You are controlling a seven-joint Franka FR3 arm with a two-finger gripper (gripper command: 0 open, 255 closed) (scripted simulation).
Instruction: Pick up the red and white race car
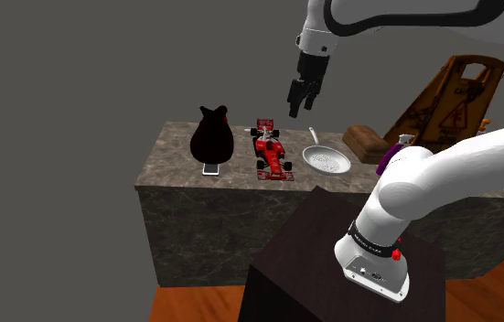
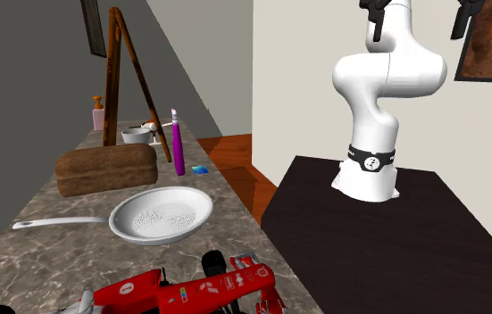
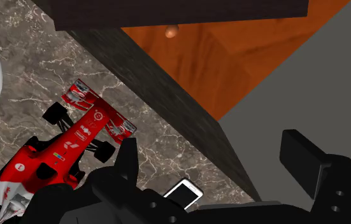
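Car (image 1: 271, 152) is lying lower left of our gripper (image 1: 301, 95) in the shoulder frame — its length running up-down there — and we are holding the jaws apart.

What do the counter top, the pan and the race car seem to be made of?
Counter top: dark stone, marble-like by its pale veins, matte. Pan: pale grey with a speckled inside, likely metal. Race car: glossy red body, white markings, black tyres; plastic or painted metal, cannot tell which.
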